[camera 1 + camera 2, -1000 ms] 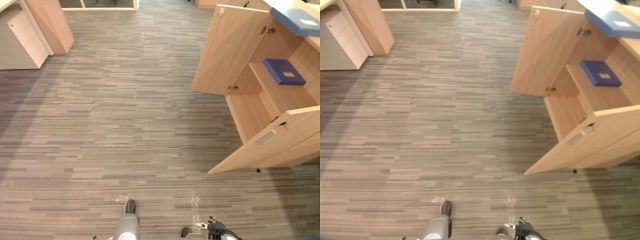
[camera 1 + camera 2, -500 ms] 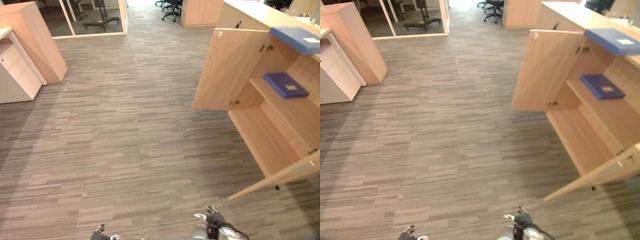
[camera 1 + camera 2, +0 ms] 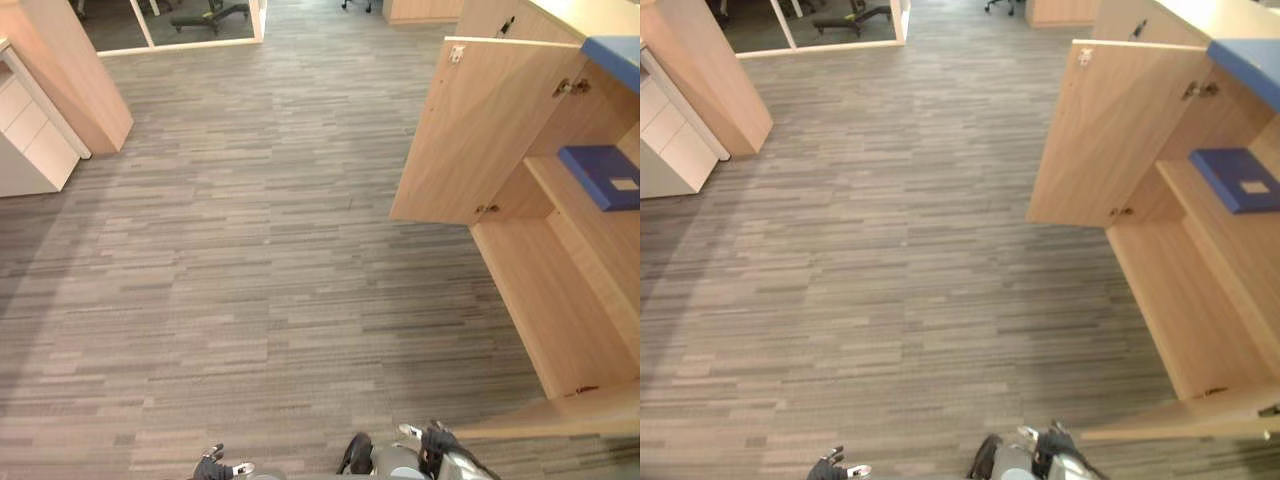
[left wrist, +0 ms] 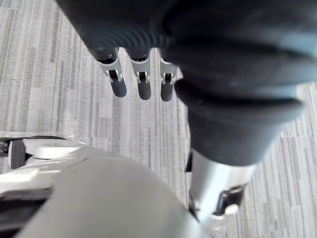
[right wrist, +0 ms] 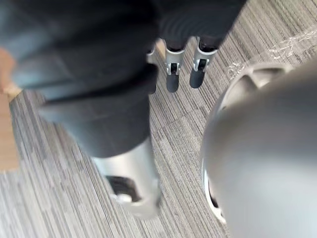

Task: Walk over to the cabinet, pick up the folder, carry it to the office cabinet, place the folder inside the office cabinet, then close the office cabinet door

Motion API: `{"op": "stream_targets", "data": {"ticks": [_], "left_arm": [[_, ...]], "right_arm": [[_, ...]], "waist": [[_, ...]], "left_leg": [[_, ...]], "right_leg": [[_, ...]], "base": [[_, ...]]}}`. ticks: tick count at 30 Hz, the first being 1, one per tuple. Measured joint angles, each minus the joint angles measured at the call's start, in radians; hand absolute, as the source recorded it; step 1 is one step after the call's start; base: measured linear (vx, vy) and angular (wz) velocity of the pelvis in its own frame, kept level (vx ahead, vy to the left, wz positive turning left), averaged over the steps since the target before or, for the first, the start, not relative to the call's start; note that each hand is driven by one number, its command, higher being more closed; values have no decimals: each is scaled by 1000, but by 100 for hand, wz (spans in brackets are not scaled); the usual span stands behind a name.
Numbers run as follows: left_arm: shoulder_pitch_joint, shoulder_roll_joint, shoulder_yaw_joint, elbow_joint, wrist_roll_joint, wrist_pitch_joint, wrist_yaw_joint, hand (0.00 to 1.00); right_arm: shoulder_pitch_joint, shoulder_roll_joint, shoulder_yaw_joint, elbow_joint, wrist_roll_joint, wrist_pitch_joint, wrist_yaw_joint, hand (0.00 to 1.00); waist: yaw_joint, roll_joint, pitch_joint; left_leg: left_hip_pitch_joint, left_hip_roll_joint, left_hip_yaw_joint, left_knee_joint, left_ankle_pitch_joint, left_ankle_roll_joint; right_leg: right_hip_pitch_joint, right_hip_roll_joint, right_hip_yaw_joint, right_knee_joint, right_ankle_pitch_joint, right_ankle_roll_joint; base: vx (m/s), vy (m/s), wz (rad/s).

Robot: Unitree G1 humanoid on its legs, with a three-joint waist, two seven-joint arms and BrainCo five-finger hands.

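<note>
A light wooden office cabinet (image 3: 560,290) stands at the right with both doors open. Its far door (image 3: 480,130) swings out toward the room, and its near door (image 3: 560,415) shows at the bottom right. One blue folder (image 3: 605,175) with a white label lies flat on the inner shelf. Another blue folder (image 3: 615,55) rests on the cabinet top. My left hand (image 4: 141,84) hangs low over the carpet, fingers straight, holding nothing. The right hand (image 5: 183,69) hangs the same way, open and empty, a short way left of the near door.
Grey striped carpet (image 3: 250,250) spreads between me and the cabinet. At the far left are a tall wooden unit (image 3: 75,70) and a white drawer unit (image 3: 30,140). A glass partition (image 3: 200,15) with office chairs behind it lies at the back.
The camera has moved and the whole picture has shifted: the cabinet now sits nearer and lower right, its near door at the bottom edge. Both hands still hang empty.
</note>
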Motion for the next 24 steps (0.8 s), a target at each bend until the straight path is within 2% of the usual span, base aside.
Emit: {"op": "stream_targets", "data": {"ticks": [2,3,4,5,6,7,8,9,10,11,12,13,14,15,16,17,18,20,22,23,24], "left_arm": [[4,-5,24,0,-16,1,0,0],[10,-9,40,-1,-22,1,0,0],[14,-15,55,-7,-29,0,0,0],[15,-15,55,-8,-29,0,0,0],[27,-17,56,-15,-29,-1,1,0],[33,-18,57,-20,-29,-1,1,0],[37,-18,66,-21,-30,-1,1,0],[39,-13,71,-21,-29,-1,1,0],[40,-13,72,-20,-29,0,1,0],[44,-12,75,-21,-30,-1,2,0],[49,-13,87,-19,-32,-1,3,0],[54,-15,88,-18,-32,0,4,0],[64,-7,90,-20,-34,-1,7,0],[65,16,96,-20,-34,-2,12,0],[60,27,110,-19,-36,0,13,0],[61,26,117,-17,-42,0,13,0],[66,20,133,-13,-51,0,14,0],[81,16,137,-9,-51,0,14,0],[84,8,140,3,-50,1,15,0],[84,5,150,0,-50,0,14,0],[84,3,155,3,-50,1,14,0]], "right_arm": [[7,-8,1,9,-1,4,0,0],[5,-12,2,22,-2,5,0,0],[0,-13,3,38,-3,9,0,0],[-2,-12,4,43,-3,14,0,0],[-8,-10,17,47,-3,15,0,0],[-12,-8,33,47,-3,15,0,0],[-19,0,51,45,-3,14,0,0],[-30,10,57,42,-2,13,0,0],[-31,12,76,38,-3,12,-1,0],[-31,13,96,33,-3,8,-2,0],[-27,15,123,33,-3,4,-5,0],[-19,19,132,33,-3,3,-6,0],[-11,29,137,34,-3,1,-9,0],[-13,59,153,34,-3,0,-11,0],[-16,79,154,34,-4,-4,-10,0],[-17,81,154,35,-4,-5,-10,0],[-15,81,150,36,-5,-6,-10,0],[-8,80,146,34,-11,-6,-3,0],[11,77,108,12,-31,-6,6,0],[19,74,74,-14,-43,-3,9,0],[23,69,50,-33,-42,-2,9,0]], "waist": [[3,1,-3],[13,-1,-6],[26,-5,-8],[32,-5,-8],[48,-6,-8],[52,-7,-8],[58,-14,-5],[58,-29,2],[58,-36,4],[58,-40,2],[59,-39,1],[60,-45,-3],[63,-50,-22],[64,-105,-32],[65,-122,-37],[70,-124,-38],[82,-124,-40],[87,-117,-55],[84,-103,-84],[79,-101,-86],[65,-99,-85]], "left_leg": [[-66,14,34,146,-3,4],[-108,15,69,196,-12,20],[-154,8,96,204,-33,46],[-177,4,104,195,-46,49],[-221,1,107,137,-63,70],[-238,-4,95,92,-71,80],[-261,-25,49,-32,-72,83],[-278,-49,-17,-166,-61,80],[-285,-59,-57,-236,-52,77],[-292,-60,-134,-376,-9,74],[-290,-55,-189,-457,60,51],[-285,-61,-182,-448,125,29],[-288,-90,-184,-437,207,37],[-300,-127,-165,-403,173,56],[-309,-145,-149,-368,143,73],[-302,-152,-134,-352,128,87],[-263,-162,-96,-342,109,120],[-194,-185,-38,-373,92,152],[-146,-218,10,-437,81,185],[-106,-245,49,-489,81,198],[-71,-263,67,-522,95,221]], "right_leg": [[54,27,27,-49,2,-3],[92,37,59,-82,3,-3],[123,40,101,-105,5,-1],[136,40,122,-115,6,2],[161,38,166,-136,12,11],[172,35,191,-143,15,15],[194,20,233,-150,16,21],[219,-6,270,-164,13,45],[233,-20,285,-172,12,62],[247,-42,309,-188,2,97],[274,-61,332,-193,-18,135],[288,-74,337,-193,-24,151],[291,-96,348,-198,-26,167],[288,-134,361,-203,-12,154],[277,-156,364,-192,33,159],[275,-166,370,-181,54,165],[274,-195,394,-146,88,164],[243,-252,440,-67,130,164],[137,-319,463,96,165,135],[50,-383,452,246,177,92],[0,-429,423,376,172,24]], "base": [[406,-67,-47],[416,5,-83],[326,42,-90],[293,99,-113],[219,112,-101],[273,180,-127],[281,232,-116],[287,252,-105],[347,380,-83],[381,474,-65],[323,416,-55],[322,405,-41],[342,399,-35],[498,532,-36],[402,400,-33],[376,363,-47],[421,440,-70],[373,437,-83],[174,308,-75],[114,232,-57],[147,243,-43]]}}
